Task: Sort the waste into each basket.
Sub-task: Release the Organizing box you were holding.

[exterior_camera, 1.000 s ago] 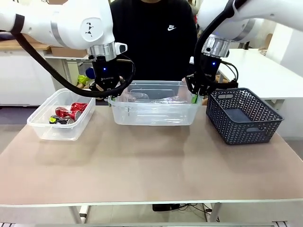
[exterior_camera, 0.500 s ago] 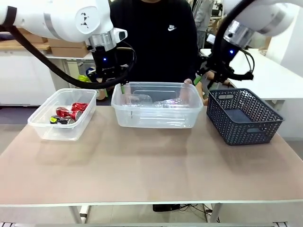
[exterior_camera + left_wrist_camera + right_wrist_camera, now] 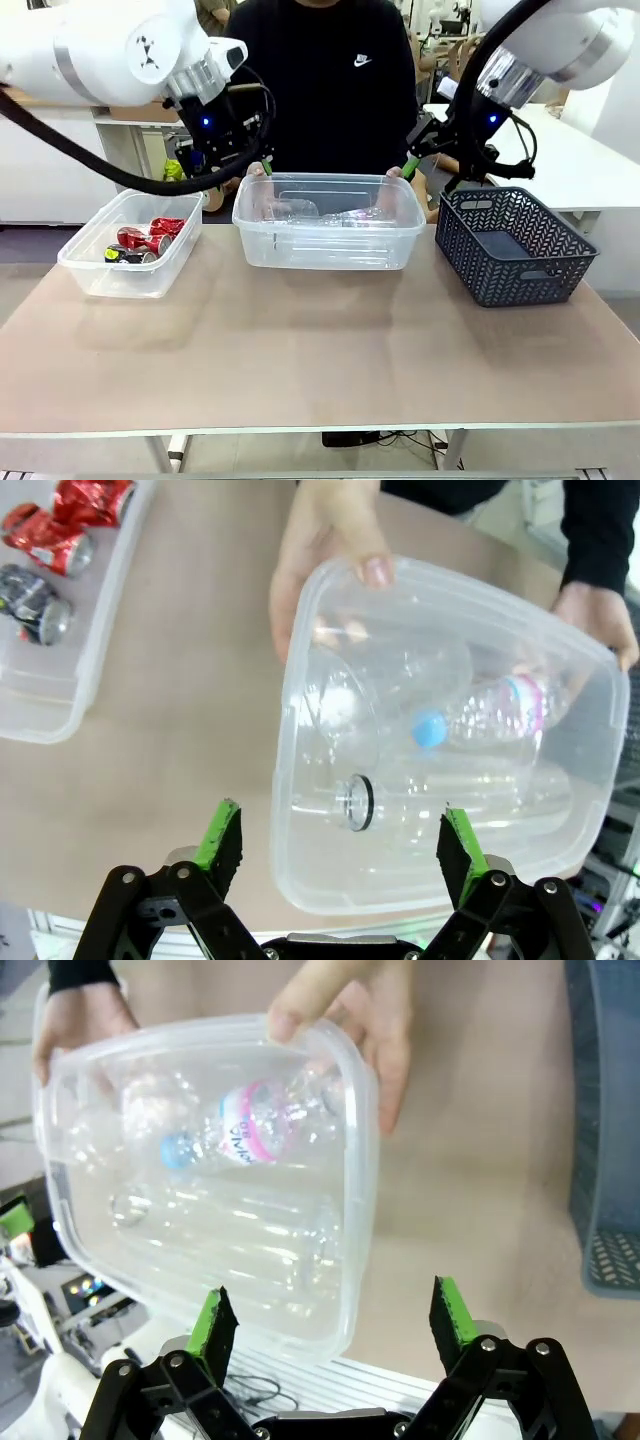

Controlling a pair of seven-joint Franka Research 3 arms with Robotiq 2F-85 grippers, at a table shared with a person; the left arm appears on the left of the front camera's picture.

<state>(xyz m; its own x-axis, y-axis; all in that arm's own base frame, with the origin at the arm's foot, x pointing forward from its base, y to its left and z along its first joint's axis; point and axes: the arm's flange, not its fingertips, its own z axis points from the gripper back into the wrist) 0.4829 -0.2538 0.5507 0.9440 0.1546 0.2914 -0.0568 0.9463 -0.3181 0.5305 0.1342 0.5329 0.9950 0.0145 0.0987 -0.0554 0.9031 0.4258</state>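
A tan bench (image 3: 320, 350) carries three containers in a row. At the robot's left, a clear tub (image 3: 128, 246) holds crushed red cans (image 3: 150, 237), one of them darker. In the middle, a larger clear tub (image 3: 328, 222) holds empty clear plastic bottles (image 3: 440, 730), one with a blue cap and a pink-banded label. At the right stands a dark grey lattice basket (image 3: 515, 245), which looks empty. No loose waste lies on the bench, but the sorting appears unfinished, with cans in one tub and bottles still in the other. A person in a black top stands at the far side with both hands on the far rim of the middle tub, one hand (image 3: 325, 550) at its left corner and the other hand (image 3: 350, 1015) at its right corner. The left claw (image 3: 340, 845) hangs above the near edge of the bottle tub with its green pads spread wide and nothing between them. The right claw (image 3: 330, 1325) hangs above the same tub's other end, likewise spread wide and empty. The bench surface is plain and matte. Behind are white tables, pale walls and shelving with small coloured items.
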